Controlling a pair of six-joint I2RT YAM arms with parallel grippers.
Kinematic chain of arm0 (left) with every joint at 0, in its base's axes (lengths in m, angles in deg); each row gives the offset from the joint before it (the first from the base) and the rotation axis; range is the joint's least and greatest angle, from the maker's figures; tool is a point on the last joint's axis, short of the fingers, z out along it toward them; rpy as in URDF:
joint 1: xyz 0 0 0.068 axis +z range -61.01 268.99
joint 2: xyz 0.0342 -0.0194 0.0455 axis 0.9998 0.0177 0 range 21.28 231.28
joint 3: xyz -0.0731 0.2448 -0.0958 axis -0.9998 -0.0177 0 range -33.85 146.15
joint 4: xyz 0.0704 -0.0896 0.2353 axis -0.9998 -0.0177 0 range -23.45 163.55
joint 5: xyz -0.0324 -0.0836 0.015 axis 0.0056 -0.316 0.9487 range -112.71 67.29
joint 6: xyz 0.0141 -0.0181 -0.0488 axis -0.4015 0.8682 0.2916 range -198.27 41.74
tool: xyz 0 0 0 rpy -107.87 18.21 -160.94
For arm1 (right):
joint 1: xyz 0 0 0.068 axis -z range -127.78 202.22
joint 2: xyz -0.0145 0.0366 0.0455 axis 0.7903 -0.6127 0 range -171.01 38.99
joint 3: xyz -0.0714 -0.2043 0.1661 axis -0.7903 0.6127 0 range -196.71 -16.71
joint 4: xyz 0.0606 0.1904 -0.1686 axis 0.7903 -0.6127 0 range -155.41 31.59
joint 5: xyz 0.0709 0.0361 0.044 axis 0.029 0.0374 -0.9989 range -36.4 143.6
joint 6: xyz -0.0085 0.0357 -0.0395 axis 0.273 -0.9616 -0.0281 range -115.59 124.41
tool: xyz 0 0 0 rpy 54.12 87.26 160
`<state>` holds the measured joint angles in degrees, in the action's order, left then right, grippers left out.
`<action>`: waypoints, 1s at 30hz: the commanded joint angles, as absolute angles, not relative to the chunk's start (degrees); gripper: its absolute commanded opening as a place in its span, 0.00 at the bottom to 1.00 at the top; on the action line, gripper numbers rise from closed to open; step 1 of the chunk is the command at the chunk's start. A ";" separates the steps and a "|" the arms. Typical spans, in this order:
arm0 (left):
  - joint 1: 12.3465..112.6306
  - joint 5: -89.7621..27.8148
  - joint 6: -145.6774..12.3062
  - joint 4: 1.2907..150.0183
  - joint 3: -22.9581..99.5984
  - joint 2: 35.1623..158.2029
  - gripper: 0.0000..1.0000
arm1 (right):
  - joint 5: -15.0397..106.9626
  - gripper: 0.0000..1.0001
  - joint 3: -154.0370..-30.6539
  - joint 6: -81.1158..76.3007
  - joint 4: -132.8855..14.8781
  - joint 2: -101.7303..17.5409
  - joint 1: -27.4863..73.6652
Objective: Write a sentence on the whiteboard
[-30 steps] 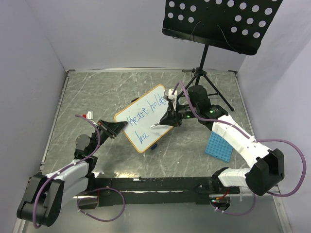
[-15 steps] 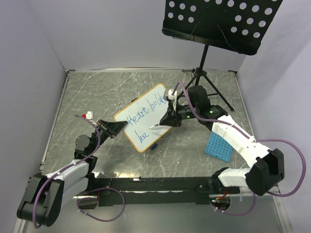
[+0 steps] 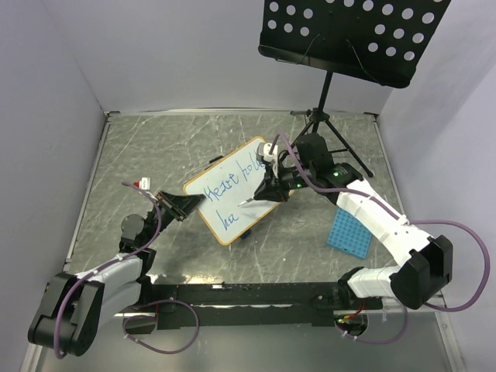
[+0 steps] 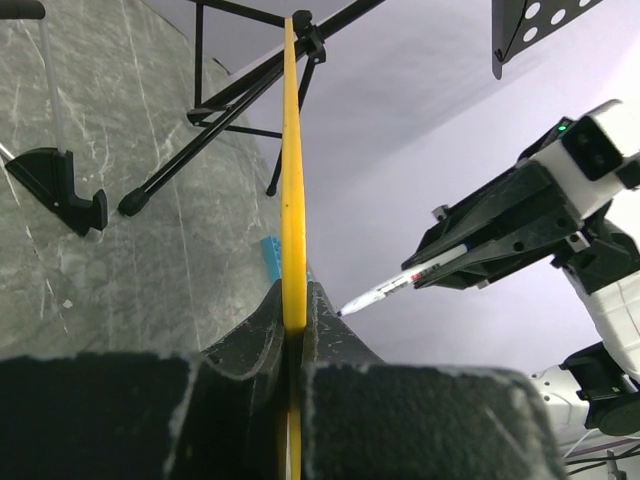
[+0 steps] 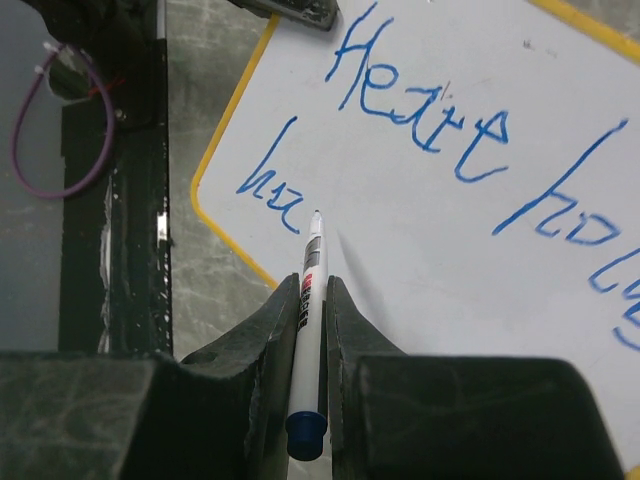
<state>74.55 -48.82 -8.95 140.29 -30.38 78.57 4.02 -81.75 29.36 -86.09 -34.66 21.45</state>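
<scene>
Down-tilted right gripper [image 5: 311, 285] tight on marker [image 5: 311, 325], maybe against whiteboard [image 5: 430, 250], itself in left gripper [image 4: 293, 295].

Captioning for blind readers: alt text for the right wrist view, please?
The right gripper is shut on a marker whose tip is close to the whiteboard, just right of an unfinished blue "hu". The sentence begins above with roughly "Heart hol", cut off at the right edge; grey table shows at left.
</scene>
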 commanded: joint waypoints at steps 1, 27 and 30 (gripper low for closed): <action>74.49 -49.26 -6.20 150.19 -27.08 78.40 0.01 | 5.61 0.00 -89.29 37.52 -91.89 -35.80 20.40; 74.49 -51.28 -4.26 147.82 -24.89 78.93 0.01 | 13.96 0.00 -87.55 52.66 -95.58 -33.43 12.58; 74.49 -51.28 -4.26 147.56 -24.80 78.85 0.01 | 13.70 0.00 -87.73 53.80 -96.46 -33.52 12.14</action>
<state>74.55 -51.05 -6.48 141.27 -28.20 80.98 13.64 -87.45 49.86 -95.38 -35.38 13.10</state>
